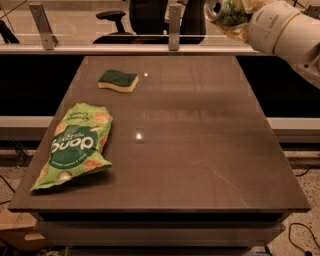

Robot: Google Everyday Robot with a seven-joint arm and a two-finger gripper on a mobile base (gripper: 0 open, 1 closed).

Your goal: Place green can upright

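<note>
The gripper (241, 21) grasps the green can (223, 11), tilted sideways, above the table's (200, 150) far right corner.

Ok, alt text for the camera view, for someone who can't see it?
The robot's pincer, at the picture's top right, holds the green can aloft, tipped sideways. On the dark table lie a green snack bag near the left edge and a green-topped yellow sponge farther back.

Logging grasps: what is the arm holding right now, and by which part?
The gripper, at the top right, holds the small dark green metal drink can by its side wall; its silver end sticks out free.
</note>
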